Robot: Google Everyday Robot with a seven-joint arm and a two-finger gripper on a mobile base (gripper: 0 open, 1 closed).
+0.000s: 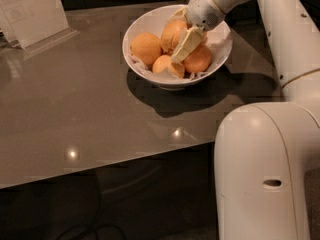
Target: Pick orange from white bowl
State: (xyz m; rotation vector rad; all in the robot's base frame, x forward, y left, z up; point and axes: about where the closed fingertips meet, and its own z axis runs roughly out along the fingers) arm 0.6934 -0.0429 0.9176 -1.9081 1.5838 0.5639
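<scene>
The white bowl (220,51) stands on the table at the top middle, lined with crumpled white paper. The orange (170,33), the largest and palest, lies at the bowl's back middle. Smaller, brighter oranges lie at its left (146,48), front (165,65) and right (199,60). My gripper (176,37) reaches down into the bowl from the upper right. It is open, and one pale finger (185,44) lies along the orange's right side. The other finger shows only partly behind the orange. The orange rests in the bowl.
A white sign in a clear stand (30,11) stands at the table's (85,114) back left. My arm's large white body (265,169) fills the lower right, in front of the table's near edge. The bowl's shadow falls towards the front right.
</scene>
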